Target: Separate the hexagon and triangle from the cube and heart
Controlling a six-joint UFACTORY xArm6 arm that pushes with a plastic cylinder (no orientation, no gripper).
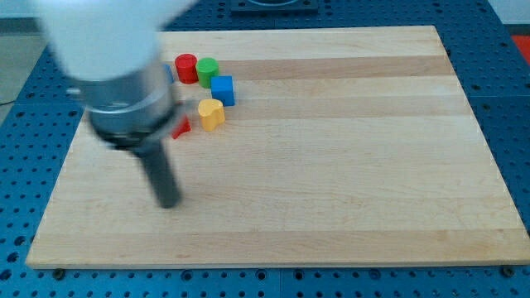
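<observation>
Camera view: tip (168, 203) on bare board (331, 165), touching nothing, a plain rod with nothing to open or clamp. Up and just right: red triangle (181, 127), yellow heart (211, 113), blue cube (223, 90); green block (207, 70) and red block (185, 66) beyond, shapes unclear. Best bet: slide up between triangle and heart, sweep triangle toward view's left without nudging heart
</observation>
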